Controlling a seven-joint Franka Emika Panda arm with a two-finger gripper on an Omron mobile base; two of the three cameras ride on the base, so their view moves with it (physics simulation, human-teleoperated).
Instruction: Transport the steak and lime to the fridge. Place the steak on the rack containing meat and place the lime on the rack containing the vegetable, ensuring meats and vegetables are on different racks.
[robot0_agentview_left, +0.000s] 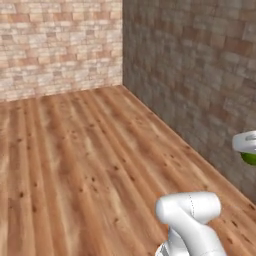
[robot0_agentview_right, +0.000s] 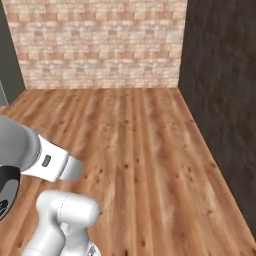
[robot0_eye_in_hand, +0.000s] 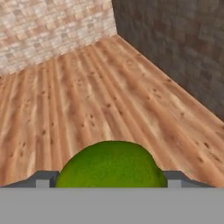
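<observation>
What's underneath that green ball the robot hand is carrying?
Beyond the lime, held between the gripper's fingertips, lies bare wooden floor running to the brick wall and a darker wall. The lime itself covers the patch of floor right behind it.

The lime is a smooth, round fruit of bright yellow-green with a faintly mottled skin. In the hand view it sits low and centred, tight between the two dark finger tips of the gripper, one pressed against each side, and it is carried clear above the wooden floor. From the left base view, a small green sliver of the lime peeks out at the right edge, beside the dark brick wall.
</observation>
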